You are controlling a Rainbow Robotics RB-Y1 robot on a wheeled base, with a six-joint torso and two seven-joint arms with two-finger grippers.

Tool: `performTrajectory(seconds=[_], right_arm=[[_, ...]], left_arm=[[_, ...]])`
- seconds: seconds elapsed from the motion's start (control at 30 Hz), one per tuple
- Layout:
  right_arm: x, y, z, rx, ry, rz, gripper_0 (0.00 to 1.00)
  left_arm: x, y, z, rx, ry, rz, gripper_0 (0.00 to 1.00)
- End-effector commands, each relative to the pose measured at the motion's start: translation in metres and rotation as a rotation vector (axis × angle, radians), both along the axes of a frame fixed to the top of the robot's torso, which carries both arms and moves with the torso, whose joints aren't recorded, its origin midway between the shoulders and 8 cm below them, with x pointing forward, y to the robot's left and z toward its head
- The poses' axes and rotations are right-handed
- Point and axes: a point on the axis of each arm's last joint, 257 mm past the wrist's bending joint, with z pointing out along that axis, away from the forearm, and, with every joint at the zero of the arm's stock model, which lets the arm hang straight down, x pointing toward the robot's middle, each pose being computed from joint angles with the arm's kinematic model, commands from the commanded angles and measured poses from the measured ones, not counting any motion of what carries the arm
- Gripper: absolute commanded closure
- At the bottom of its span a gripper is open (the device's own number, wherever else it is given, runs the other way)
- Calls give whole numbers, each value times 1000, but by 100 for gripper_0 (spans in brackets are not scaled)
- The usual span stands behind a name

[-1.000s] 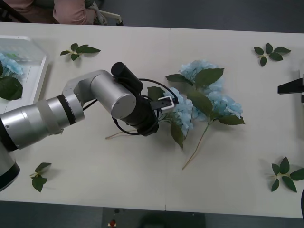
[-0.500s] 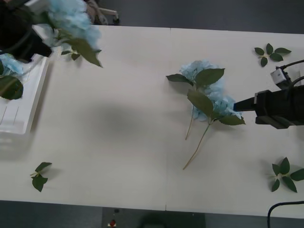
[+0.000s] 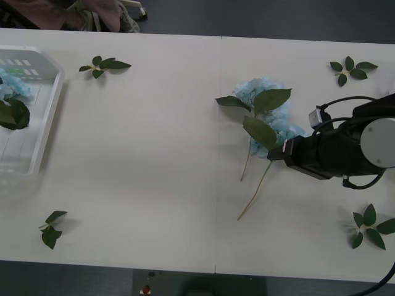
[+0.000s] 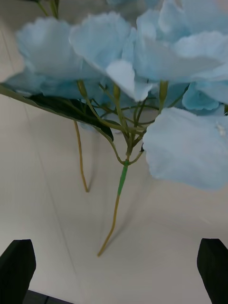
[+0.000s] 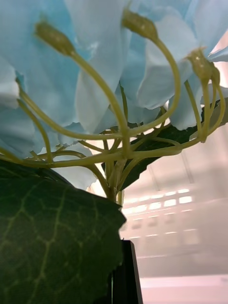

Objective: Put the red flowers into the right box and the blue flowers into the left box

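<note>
Blue flowers [image 3: 266,114] lie right of the table's middle, pale puffy heads toward the far edge, thin stems trailing toward the near edge. Part of that cluster sits hidden under the right gripper [image 3: 276,152], which comes in low from the right edge, its dark wrist and silver forearm lying almost level over the white table [image 3: 154,154]. From its own wrist camera the two black fingers [image 4: 16,266] stand wide apart with the stems [image 4: 116,209] between them, nothing clamped. Another blue head [image 3: 12,83] rests in the left box [image 3: 52,105] at the far left corner, the box cut off by the frame's edge. On the left wrist camera, petals, a big leaf [image 5: 52,237] and stalks press close; one black finger [image 5: 124,275] stands right against the stalk, its partner hidden by the leaf, the gripper shut and holding the flower up by its stalk. Loose leaf sprigs [image 3: 103,65] dot the table's corners. Dark floor shows beyond the far edge.
</note>
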Motion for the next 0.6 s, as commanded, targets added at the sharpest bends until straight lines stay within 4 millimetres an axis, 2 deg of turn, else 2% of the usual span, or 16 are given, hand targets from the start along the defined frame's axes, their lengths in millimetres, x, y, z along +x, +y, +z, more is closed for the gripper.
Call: performTrajectory(seconds=[0.03, 0.1, 0.23, 0.27, 0.3, 0.4, 0.47, 0.6], right_arm=[[3, 2, 0, -35, -13, -30, 1], [4, 3, -7, -61, -16, -37, 1], [5, 6, -15, -92, -29, -46, 1], [7, 6, -19, -107, -31, -49, 1], [7, 6, -21, -111, -32, -49, 1], [12, 8, -29, -112, -36, -58, 1], [14, 8, -34, -109, -34, -59, 1], [14, 7, -42, -115, -25, -61, 1]], left_arm=[[10, 43, 14, 91, -57, 35, 100], [11, 61, 5, 108, -73, 65, 100], [13, 83, -13, 126, -92, 102, 100], [11, 92, -19, 125, -96, 120, 95], [12, 94, -21, 123, -101, 125, 88], [13, 98, -25, 132, -109, 129, 54], [13, 98, -26, 134, -109, 128, 38], [16, 95, -26, 117, -118, 125, 19]])
